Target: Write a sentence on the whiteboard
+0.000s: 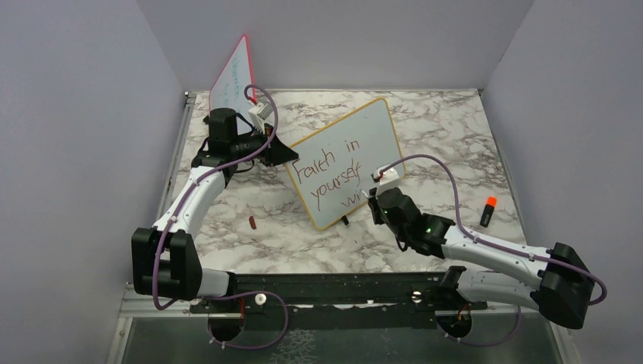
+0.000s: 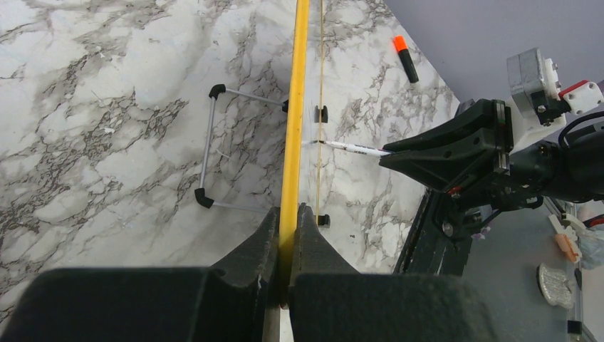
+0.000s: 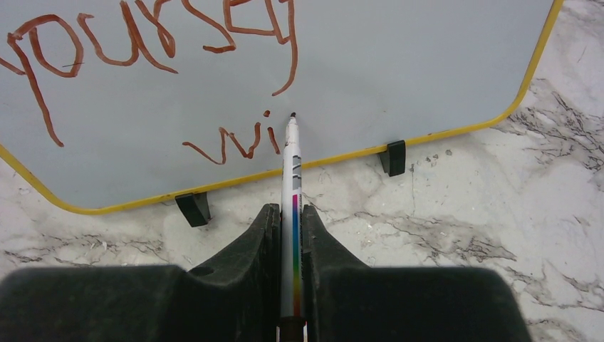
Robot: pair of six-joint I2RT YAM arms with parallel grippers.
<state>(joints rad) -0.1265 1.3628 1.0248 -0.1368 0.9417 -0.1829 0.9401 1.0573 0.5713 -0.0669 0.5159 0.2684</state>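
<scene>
A: Writing which word right now?

B: Working through the last one. Showing "Faith in yourself" and only "wi" of the sentence (image 3: pixel 228 142), low and centre in the right wrist view.

A: Gripping what?

B: Clamping the marker (image 3: pixel 291 164) tight in the right gripper (image 3: pixel 291 210), tip pointing up at the whiteboard (image 3: pixel 399 64) just right of the "i". Not managing to tell whether touching or barely off. Pinching the yellow frame edge in the closed left gripper (image 2: pixel 288 214), bottom centre of the left wrist view.

A: Placing the whiteboard where?

B: Standing tilted on black feet on the table (image 1: pixel 455 136), middle of the top view, between both arms.

A: Doing the next letter well, then?

B: Bracing firmly with the left grip against rocking. Pressing lightly. Starting the "n" just right of the "i", matching the slant, and staying above the lower frame, judging by little room remaining there.
</scene>
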